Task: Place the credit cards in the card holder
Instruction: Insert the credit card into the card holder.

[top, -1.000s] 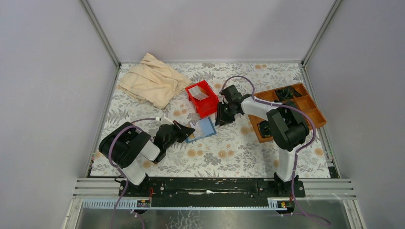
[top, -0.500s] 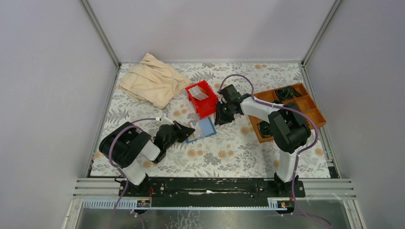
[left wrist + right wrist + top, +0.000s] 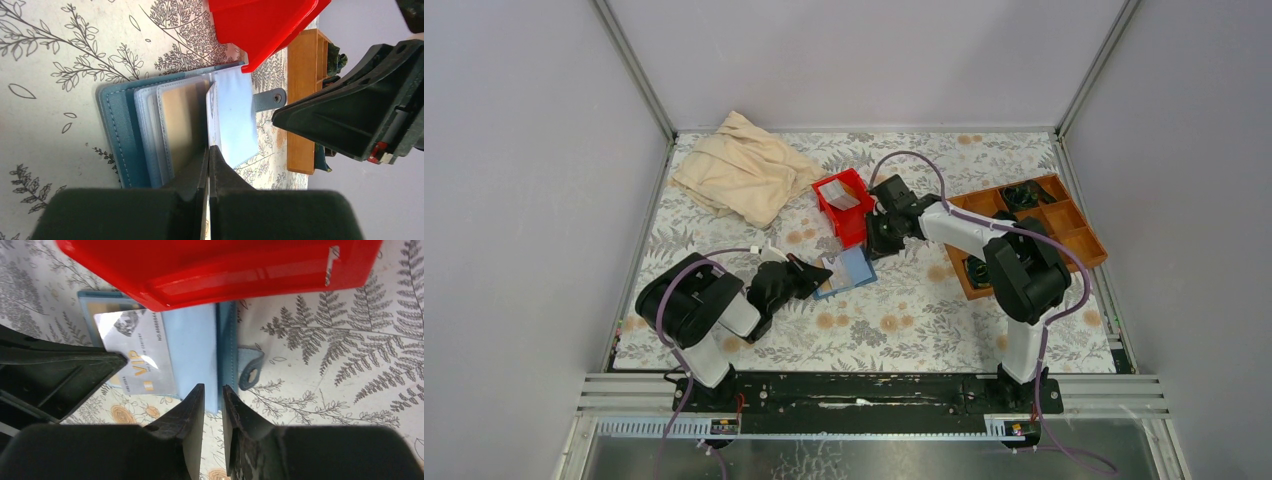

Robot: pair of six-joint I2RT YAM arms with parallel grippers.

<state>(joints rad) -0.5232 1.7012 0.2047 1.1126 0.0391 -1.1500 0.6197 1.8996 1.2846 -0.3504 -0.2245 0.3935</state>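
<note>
The card (image 3: 137, 357), silver with VIP lettering, is pinched by one edge in the left claw (image 3: 208, 150), whose jaws are closed tight on it. It stands on edge straight out from the tips, over the open wallet (image 3: 117, 125). The wallet lies flat on the table (image 3: 904, 310) just below and ahead of that claw, with its clear sleeves fanned up and its snap tab toward the right claw (image 3: 213, 388). The right claw's tips hang over the wallet's tab-side edge, the jaws parted by a narrow gap with nothing between them. Just past both claws' tips, at the wallet's far edge, sits the red bin (image 3: 225, 270) with a second card (image 3: 842, 198) inside. The wooden tray (image 3: 299, 100) lies to the right of the right claw. A beige cloth (image 3: 744, 175) lies well ahead of the left claw.
</note>
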